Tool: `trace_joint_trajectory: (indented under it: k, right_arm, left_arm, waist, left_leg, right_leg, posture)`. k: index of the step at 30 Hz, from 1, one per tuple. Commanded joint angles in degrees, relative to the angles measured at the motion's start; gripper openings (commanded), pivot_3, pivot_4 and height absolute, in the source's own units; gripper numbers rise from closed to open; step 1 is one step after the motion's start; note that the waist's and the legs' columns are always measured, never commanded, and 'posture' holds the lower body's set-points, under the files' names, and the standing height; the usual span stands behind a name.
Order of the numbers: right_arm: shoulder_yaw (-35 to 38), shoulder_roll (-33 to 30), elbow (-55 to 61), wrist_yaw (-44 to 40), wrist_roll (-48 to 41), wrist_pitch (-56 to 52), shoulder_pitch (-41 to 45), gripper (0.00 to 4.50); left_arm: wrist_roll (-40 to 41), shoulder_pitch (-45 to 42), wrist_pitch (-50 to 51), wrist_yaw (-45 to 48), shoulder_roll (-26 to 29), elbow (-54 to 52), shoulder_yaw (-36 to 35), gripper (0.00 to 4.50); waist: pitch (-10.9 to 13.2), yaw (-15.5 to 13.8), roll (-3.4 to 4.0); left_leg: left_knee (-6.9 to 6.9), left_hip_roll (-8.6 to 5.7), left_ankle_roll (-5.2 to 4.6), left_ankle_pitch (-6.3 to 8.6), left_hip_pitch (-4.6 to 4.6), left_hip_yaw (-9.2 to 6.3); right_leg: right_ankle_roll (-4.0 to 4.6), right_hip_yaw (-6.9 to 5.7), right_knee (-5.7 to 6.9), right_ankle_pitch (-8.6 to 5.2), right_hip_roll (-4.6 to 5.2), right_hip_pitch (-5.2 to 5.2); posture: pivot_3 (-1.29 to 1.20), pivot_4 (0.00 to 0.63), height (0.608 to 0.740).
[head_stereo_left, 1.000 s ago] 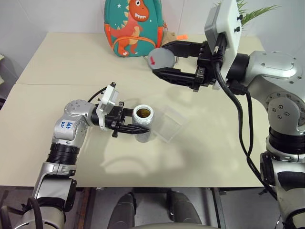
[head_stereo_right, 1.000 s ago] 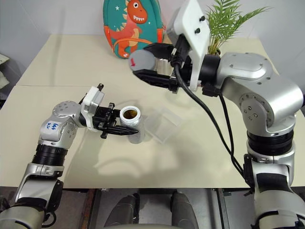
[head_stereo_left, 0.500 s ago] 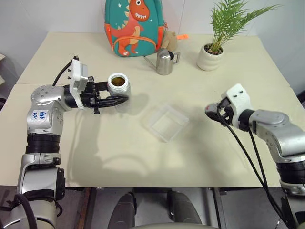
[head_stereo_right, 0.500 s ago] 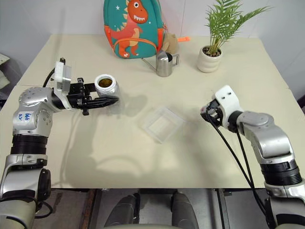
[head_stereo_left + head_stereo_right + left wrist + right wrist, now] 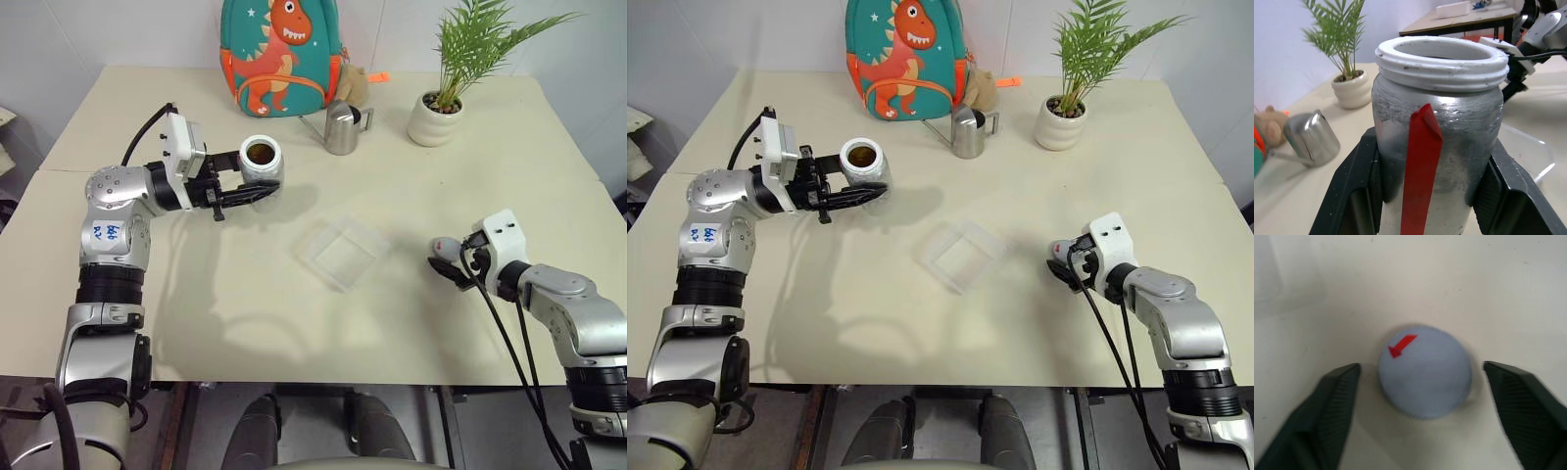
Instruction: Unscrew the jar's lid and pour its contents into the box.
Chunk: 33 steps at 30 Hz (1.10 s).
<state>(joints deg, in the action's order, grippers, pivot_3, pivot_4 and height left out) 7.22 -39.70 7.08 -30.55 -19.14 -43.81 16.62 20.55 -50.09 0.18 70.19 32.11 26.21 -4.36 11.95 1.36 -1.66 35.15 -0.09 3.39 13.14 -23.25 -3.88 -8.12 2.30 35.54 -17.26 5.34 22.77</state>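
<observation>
Beige table [image 5: 196,323] spreads under me. My left gripper [image 5: 253,193] squeezes the jar [image 5: 262,168] and holds it up, mouth up, standing tall, so nothing spills before it reaches the box [image 5: 343,253]. My right gripper [image 5: 1422,418] is wide open, holding nothing; the lid [image 5: 1424,372] lies flat between its fingers.

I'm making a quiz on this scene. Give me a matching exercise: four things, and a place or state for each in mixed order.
Things:
1. jar
2. lid
3. box
4. steel can

States:
A. flat on the table between open fingers
B. empty, mid-table
C. beside the backpack
D. open, held up by the left gripper

Pairs: 1-D, 2-A, 3-B, 4-C
</observation>
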Motion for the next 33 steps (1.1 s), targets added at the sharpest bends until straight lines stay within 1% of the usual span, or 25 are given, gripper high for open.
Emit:
trace_joint_trajectory:
  k: [1,3,6,9,11,15,18,20,23,26,27,29,31,33]
  right_arm:
    - [3.4,-1.5,4.5,-3.0,-1.9,2.2,-1.2,4.46]
    - [5.7,-2.1,7.4,-6.6,-4.2,5.0,-2.1,4.46]
    - [10.2,-3.2,14.5,-14.8,-12.7,5.3,-5.1,4.46]
    - [13.5,-5.3,19.3,-20.3,-20.1,2.9,-7.6,4.46]
    - [14.2,-6.1,19.8,-20.4,-21.3,2.5,-7.7,4.46]
    - [13.4,-6.9,18.7,-19.1,-20.1,3.3,-7.0,4.46]
    - [13.3,-6.9,19.1,-18.6,-20.5,3.3,-7.0,4.46]
    - [14.4,-6.9,19.8,-18.6,-21.9,2.7,-7.5,4.46]
    - [15.9,-7.1,21.2,-18.9,-23.7,2.1,-8.9,4.46]
    - [17.6,-6.9,22.5,-18.1,-26.4,1.1,-9.7,4.46]
    - [18.6,-7.2,23.6,-18.4,-28.3,0.1,-10.5,4.46]
    - [19.9,-7.7,25.0,-18.6,-31.0,-1.3,-11.6,4.46]
    - [21.3,-7.9,25.9,-18.1,-32.5,-2.0,-13.0,4.46]
    - [21.8,-8.1,26.4,-17.6,-33.4,-2.3,-13.8,4.46]
  left_arm:
    - [-1.0,-2.1,-2.8,0.1,-0.6,0.2,0.6,1.89]
    - [-2.3,-3.1,-4.9,0.1,-1.0,1.2,1.5,1.89]
    - [-3.5,-4.4,-8.1,1.2,-1.9,2.4,2.8,1.89]
    - [-7.8,-6.7,-16.6,1.0,-2.6,6.8,5.1,1.89]
    - [-11.4,-8.6,-24.1,1.0,-2.7,10.4,7.1,1.89]
    - [-19.7,-13.7,-39.0,0.4,-2.8,17.6,12.5,1.89]
    - [-25.8,-17.7,-47.8,-2.9,-3.7,22.4,16.1,1.89]
    - [-31.1,-20.3,-53.4,-7.1,-4.5,24.9,18.7,1.89]
    - [-41.0,-23.8,-58.8,-16.7,-5.4,27.4,22.5,1.89]
    - [-53.2,-26.7,-64.7,-28.2,-4.6,28.3,27.4,1.89]
    - [-60.2,-27.9,-66.0,-34.3,-4.0,27.1,30.3,1.89]
    - [-70.6,-30.1,-66.8,-45.3,-3.3,25.7,34.7,1.89]
    - [-82.5,-33.4,-63.9,-60.4,-2.4,23.0,40.3,1.89]
    - [-90.7,-35.8,-60.9,-72.1,-1.9,22.0,45.0,1.89]
  waist:
    - [0.0,0.0,0.0]
    - [0.0,0.0,0.0]
    - [0.0,0.0,0.0]
    - [0.0,-0.1,-0.01]
    - [0.0,0.0,-0.02]
    - [0.0,-0.3,-0.03]
    - [0.0,-0.6,-0.03]
    - [0.0,-1.1,-0.03]
    - [0.0,-1.6,-0.06]
    - [0.0,-1.9,-0.06]
    - [0.0,-1.9,-0.07]
    - [0.1,-2.2,-0.11]
    - [0.1,-2.4,-0.16]
    - [0.1,-2.7,-0.22]
  left_leg:
    - [0.0,0.0,0.0,0.0,0.0,0.0]
    - [0.0,0.0,0.0,0.0,-0.01,0.0]
    - [0.0,-0.01,0.0,0.0,-0.01,0.0]
    - [0.01,0.0,0.0,0.0,0.01,-0.02]
    - [0.05,0.0,0.0,0.0,0.04,-0.02]
    - [0.13,-0.07,-0.03,-0.02,0.05,-0.01]
    - [0.11,-0.07,-0.04,-0.02,0.02,-0.02]
    - [0.1,-0.07,-0.05,-0.01,0.0,-0.01]
    - [0.09,-0.07,-0.07,0.0,-0.05,-0.02]
    - [0.09,-0.09,-0.09,0.01,-0.1,0.0]
    - [0.09,-0.11,-0.09,0.01,-0.12,0.0]
    - [0.09,-0.12,-0.09,0.01,-0.16,0.01]
    - [0.09,-0.12,-0.1,0.02,-0.15,0.05]
    - [0.09,-0.12,-0.1,0.02,-0.15,0.06]
  right_leg:
    - [0.0,0.0,0.0,0.0,0.0,0.0]
    - [-0.01,0.0,0.0,0.0,0.0,0.0]
    - [-0.03,0.0,-0.01,0.01,0.0,0.0]
    - [-0.05,-0.02,-0.03,0.0,-0.02,-0.07]
    - [-0.1,-0.02,-0.07,0.03,-0.02,-0.13]
    - [-0.18,0.01,-0.13,0.1,0.02,-0.2]
    - [-0.19,0.02,-0.18,0.1,0.01,-0.19]
    - [-0.19,0.02,-0.22,0.1,0.01,-0.18]
    - [-0.22,0.02,-0.33,0.1,0.0,-0.17]
    - [-0.33,0.02,-0.48,0.16,0.01,-0.19]
    - [-0.37,0.04,-0.53,0.18,0.02,-0.21]
    - [-0.41,0.06,-0.58,0.2,0.02,-0.2]
    - [-0.44,0.1,-0.6,0.22,0.01,-0.2]
    - [-0.46,0.12,-0.59,0.22,0.01,-0.19]
  posture:
    - [0.0,0.15,0.74]
    - [0.0,0.15,0.74]
    - [0.0,0.15,0.74]
    - [0.0,0.15,0.74]
    - [0.0,0.15,0.74]
    - [0.0,0.15,0.74]
    - [0.0,0.15,0.74]
    - [0.0,0.15,0.74]
    - [0.0,0.15,0.74]
    - [0.0,0.15,0.74]
    - [0.0,0.15,0.74]
    - [0.0,0.15,0.74]
    - [0.0,0.15,0.74]
    - [0.0,0.15,0.74]
